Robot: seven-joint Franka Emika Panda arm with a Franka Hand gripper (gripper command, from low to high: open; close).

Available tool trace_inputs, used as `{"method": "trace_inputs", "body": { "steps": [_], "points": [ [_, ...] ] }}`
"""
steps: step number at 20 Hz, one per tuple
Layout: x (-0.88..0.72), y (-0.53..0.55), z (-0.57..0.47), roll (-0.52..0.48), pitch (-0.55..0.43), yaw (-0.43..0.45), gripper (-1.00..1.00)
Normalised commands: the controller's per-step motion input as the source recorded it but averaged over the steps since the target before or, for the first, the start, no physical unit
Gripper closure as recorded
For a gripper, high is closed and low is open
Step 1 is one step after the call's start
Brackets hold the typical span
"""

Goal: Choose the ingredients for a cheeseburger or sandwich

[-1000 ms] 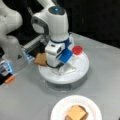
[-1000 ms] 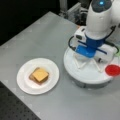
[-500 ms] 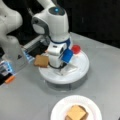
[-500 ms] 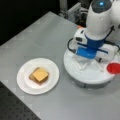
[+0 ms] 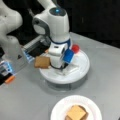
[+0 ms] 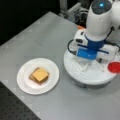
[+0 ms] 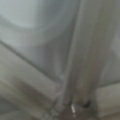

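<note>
The sandwich stack (image 6: 39, 75) is seen on the white paper plate (image 6: 25, 83), which lies on the grey table (image 6: 37, 40) to a front view's left of the round white tray (image 6: 85, 77). The stack is topped by a yellow-orange cheese square (image 6: 40, 74) over brown toast. In a front view the same stack (image 5: 76, 113) is shown on the plate (image 5: 58, 112), below the tray (image 5: 82, 67). A brown toast slice (image 5: 42, 62) is found at the tray's left edge, just beside the gripper (image 5: 61, 68). The gripper is lowered onto the tray, near its middle, in both front views (image 6: 88, 65). Whether its fingers are apart or together cannot be told. A red disc (image 6: 114, 67) is placed at the tray's right rim, also seen in a front view (image 5: 75, 48). In the wrist view only blurred grey-white surfaces are shown.
</note>
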Motion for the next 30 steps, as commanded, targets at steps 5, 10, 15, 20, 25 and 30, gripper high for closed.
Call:
{"method": "trace_inputs", "body": {
  "steps": [5, 10, 15, 20, 25, 30],
  "points": [
    [0.06, 0.25, -0.08, 0.017, 0.009, 0.328, -1.00],
    [0.05, 0.25, -0.07, 0.018, 0.019, 0.354, -1.00],
    [0.04, 0.23, -0.07, 0.004, 0.029, 0.357, -1.00],
    [0.03, 0.26, -0.08, 0.035, 0.017, 0.336, -1.00],
    [0.02, 0.28, -0.09, 0.029, 0.071, 0.333, -1.00],
    [0.05, 0.31, -0.08, -0.034, 0.071, 0.462, -1.00]
  ]
}}
